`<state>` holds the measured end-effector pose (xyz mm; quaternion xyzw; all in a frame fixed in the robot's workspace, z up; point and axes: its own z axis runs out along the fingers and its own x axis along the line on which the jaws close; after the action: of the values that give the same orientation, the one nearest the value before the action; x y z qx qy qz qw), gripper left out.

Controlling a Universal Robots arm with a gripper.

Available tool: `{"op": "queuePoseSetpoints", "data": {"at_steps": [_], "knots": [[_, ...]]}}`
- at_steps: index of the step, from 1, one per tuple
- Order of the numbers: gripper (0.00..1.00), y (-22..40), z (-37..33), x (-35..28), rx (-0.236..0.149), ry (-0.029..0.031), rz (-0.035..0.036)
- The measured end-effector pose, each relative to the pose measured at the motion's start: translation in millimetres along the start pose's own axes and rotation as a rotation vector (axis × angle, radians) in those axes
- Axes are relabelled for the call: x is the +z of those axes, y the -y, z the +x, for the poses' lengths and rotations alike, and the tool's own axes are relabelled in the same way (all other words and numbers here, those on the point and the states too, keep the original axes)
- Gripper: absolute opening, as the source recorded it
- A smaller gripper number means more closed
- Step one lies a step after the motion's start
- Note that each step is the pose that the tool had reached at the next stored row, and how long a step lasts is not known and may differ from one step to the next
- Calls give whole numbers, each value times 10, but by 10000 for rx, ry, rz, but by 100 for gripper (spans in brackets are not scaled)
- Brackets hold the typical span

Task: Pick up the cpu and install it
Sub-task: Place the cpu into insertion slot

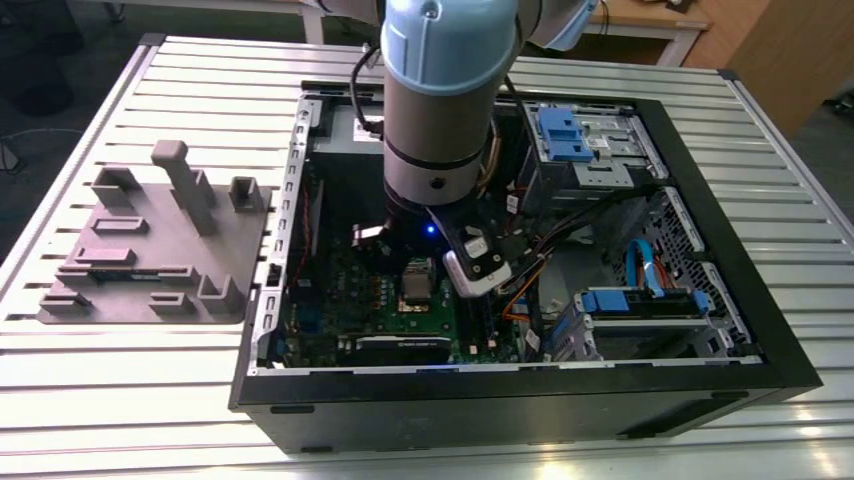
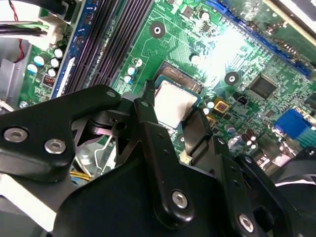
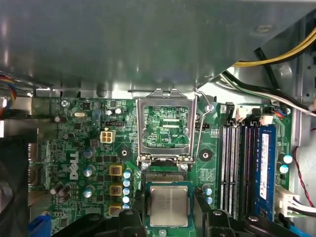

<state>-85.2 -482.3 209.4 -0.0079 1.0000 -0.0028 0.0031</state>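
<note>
So the whole setup sits on a silvery slatted aluminium table [image 1: 107, 380], ribs running across the exterior view. Toward that view's left there's a grey moulded fixture tray with upright posts and pockets [image 1: 154, 250] lying flat on the slats. Beside it, taking up most of the table, is a black desktop PC case lying on its side with the panel off [image 1: 534, 400]. There are blue plastic drive caddies [image 1: 567, 130] inside it, toward the exterior view's right. Behind the table you can see a pale wooden desk [image 1: 667, 30] and some dark floor [image 1: 34, 70].

The silver-grey robot arm [image 1: 441, 90] reaches straight down into the case over the green motherboard [image 3: 74, 148]. In the first wrist view the silver metal socket frame [image 3: 141, 128] is flipped up and open. The cpu [image 3: 169, 205], a small flat square chip with a silvery-grey top, is offset from the socket right below that frame, with a strip of the socket still showing between them. A row of dark memory slots [image 3: 237, 168] runs just off to one side.

The black gripper [image 2: 170, 111] straddles the cpu, one prong hard up against each side. Honestly can't tell if the jaws are pinching it or sitting just off its edges.
</note>
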Motion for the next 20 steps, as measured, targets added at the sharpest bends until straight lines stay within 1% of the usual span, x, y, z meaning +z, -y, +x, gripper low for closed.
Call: {"op": "queuePoseSetpoints", "data": {"at_steps": [2, 3, 7, 20], "knots": [[47, 3, 3, 20, 4, 0, 0], [47, 7, 16, 48, 37, 0, 0], [47, 7, 24, 81, 54, 0, -1], [47, 21, 27, 157, 140, 0, 0]]}}
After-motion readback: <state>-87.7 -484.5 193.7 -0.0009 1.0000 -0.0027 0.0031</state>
